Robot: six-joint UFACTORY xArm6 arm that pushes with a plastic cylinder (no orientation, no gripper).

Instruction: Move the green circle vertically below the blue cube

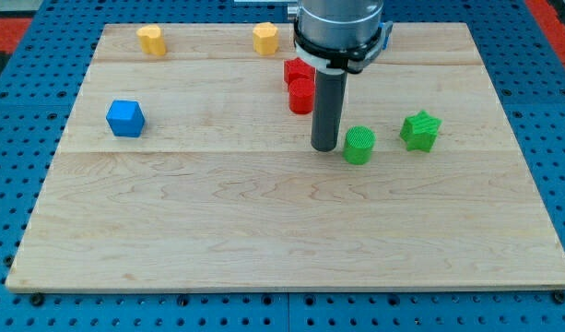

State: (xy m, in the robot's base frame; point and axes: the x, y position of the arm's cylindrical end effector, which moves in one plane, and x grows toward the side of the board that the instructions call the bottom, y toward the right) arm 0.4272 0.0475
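Tip: my tip [324, 148] is down on the wooden board [264, 249], holding nothing.
Green circle [359, 146]: just beside my tip, on the view's right.
Blue cube [125, 118]: far off to the view's left.
Good push: go around to the circle's right side, then push slowly left and a bit down.

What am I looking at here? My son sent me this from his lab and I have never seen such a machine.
You see one picture from a single camera looking down on a wooden board. The big grey cylinder at the view's top is a robot arm, ending in a straight dark rod. It holds nothing; my tip only pushes blocks along the board. The tip stands just left of the green circle. Right of that lies a green star-like block. Two red blocks sit behind the rod, two yellow blocks near the top edge, and the blue cube at the view's left.
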